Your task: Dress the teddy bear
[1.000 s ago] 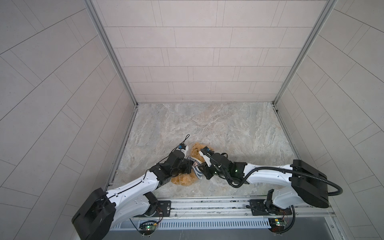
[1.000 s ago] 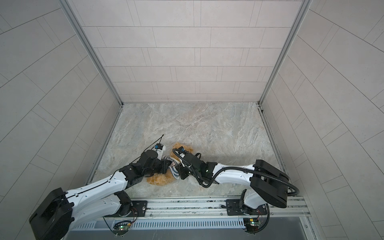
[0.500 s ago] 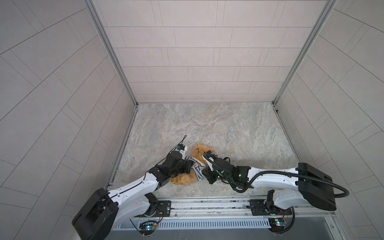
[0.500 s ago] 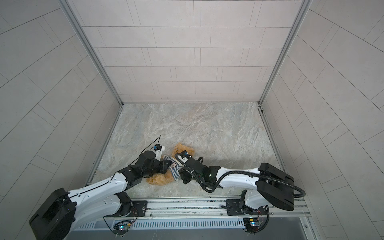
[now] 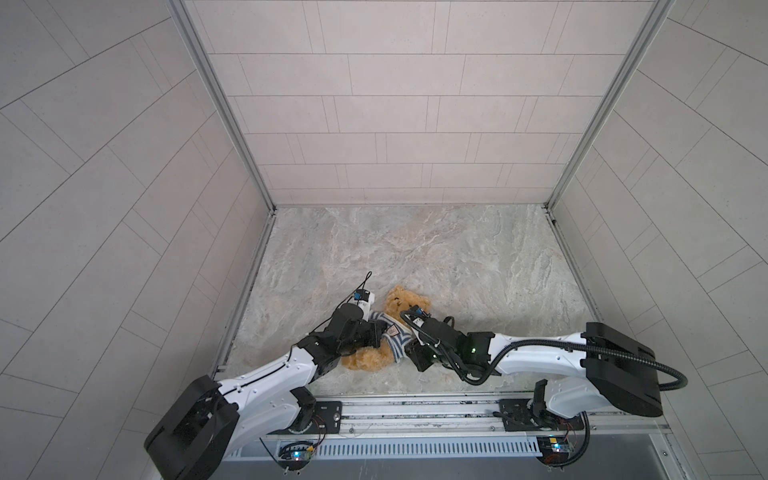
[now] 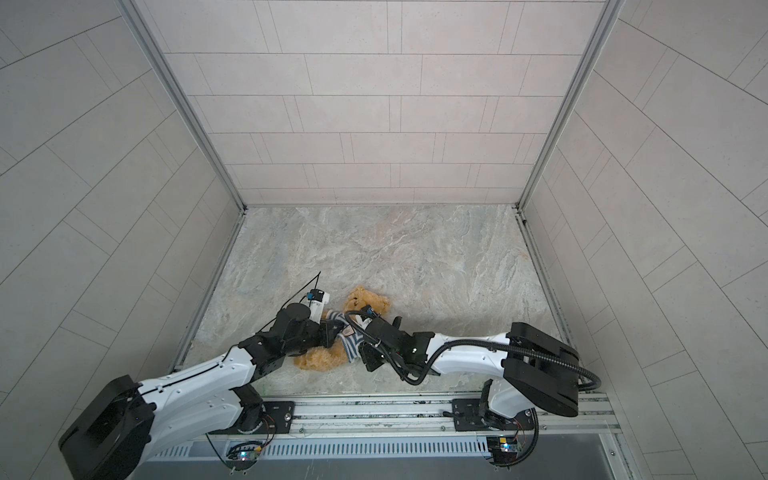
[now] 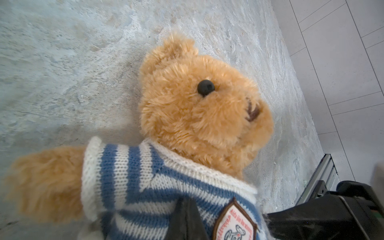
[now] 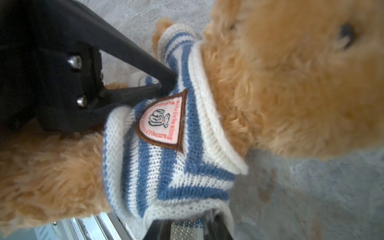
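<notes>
L gripper [image 8: 166, 83]: tips together, pinching a fold of striped shirt [image 8: 166, 172] right by badge [image 8: 161, 122].
R gripper [image 8: 187, 229]: fingers apart at shirt's edge; gripping or not, can't tell.
Teddy bear [image 5: 400, 300]: on its back on marbled table [image 5: 415, 249], near front edge, btw both arms; shirt over head, one arm thru sleeve, knit bunched high on chest.
Risk 1: L pinch is thin; a hard tug prob slips off or snags yarn.
Risk 2: bear looks light; a pull w/o counter-hold likely drags it toward front rail [image 5: 415, 409] instead of sliding shirt down.
</notes>
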Action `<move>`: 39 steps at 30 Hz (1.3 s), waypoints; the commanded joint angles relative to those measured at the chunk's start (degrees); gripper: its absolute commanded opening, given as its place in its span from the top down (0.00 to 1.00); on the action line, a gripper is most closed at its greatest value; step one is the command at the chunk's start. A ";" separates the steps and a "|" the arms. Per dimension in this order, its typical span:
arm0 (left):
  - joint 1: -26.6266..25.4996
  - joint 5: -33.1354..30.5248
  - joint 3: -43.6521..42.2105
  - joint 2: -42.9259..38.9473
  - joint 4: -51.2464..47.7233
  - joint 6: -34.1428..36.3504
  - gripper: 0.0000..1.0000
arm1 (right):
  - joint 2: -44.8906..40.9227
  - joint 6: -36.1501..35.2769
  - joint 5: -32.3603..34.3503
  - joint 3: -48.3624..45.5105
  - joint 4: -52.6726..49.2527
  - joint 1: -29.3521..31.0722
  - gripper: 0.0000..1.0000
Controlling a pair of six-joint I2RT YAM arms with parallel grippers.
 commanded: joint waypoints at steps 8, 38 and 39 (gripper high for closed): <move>0.18 2.95 -3.57 -0.18 -7.87 -2.87 0.95 | 4.86 5.18 2.08 4.38 2.21 0.22 0.60; 0.23 1.71 1.61 2.46 -10.28 -1.84 0.95 | 10.29 8.52 4.78 7.25 8.57 1.56 0.92; 0.18 1.39 1.53 2.24 -10.37 -1.79 0.95 | 9.75 8.06 5.15 7.14 8.02 1.56 0.94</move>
